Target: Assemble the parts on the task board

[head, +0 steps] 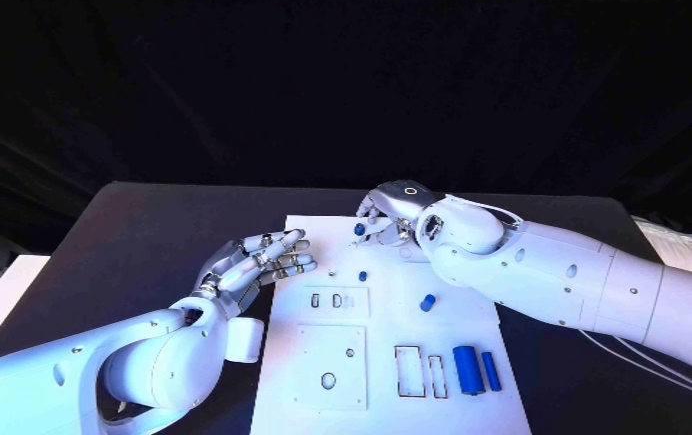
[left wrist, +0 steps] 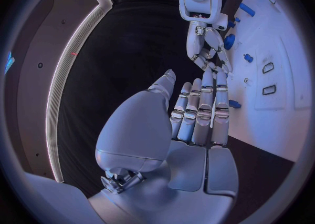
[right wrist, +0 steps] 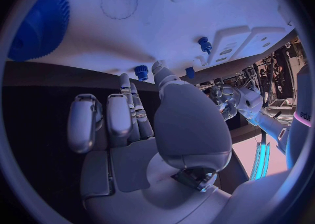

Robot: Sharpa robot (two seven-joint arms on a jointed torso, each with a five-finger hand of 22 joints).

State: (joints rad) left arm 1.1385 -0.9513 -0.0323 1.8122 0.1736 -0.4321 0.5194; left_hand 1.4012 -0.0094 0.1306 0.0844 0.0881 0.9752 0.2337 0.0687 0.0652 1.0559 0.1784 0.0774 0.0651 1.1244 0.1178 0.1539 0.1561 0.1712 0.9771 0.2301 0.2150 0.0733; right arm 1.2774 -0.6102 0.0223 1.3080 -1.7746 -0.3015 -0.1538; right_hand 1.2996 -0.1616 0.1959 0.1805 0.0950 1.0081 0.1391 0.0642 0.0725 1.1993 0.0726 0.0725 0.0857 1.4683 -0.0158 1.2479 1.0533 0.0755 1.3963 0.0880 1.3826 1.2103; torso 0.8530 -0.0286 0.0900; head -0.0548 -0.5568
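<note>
The white task board (head: 378, 400) lies in the middle of the black table. At its far edge my right hand (head: 387, 219) reaches down, and a small blue peg (head: 359, 228) sits at its fingertips. In the right wrist view that peg (right wrist: 141, 71) stands between the thumb and a fingertip, as if pinched. My left hand (head: 263, 263) hovers at the board's left edge, fingers apart and holding nothing; it is also in its own wrist view (left wrist: 197, 113). Loose on the board are a tiny blue peg (head: 362, 276), a short blue cylinder (head: 427, 302) and two long blue bars (head: 467, 366).
A large blue gear (right wrist: 39, 24) rests on the board near my right wrist. Rectangular slots (head: 410, 371) lie beside the bars, and two raised white plates (head: 329, 365) carry holes and small slots. Black table (head: 159, 235) surrounds the board.
</note>
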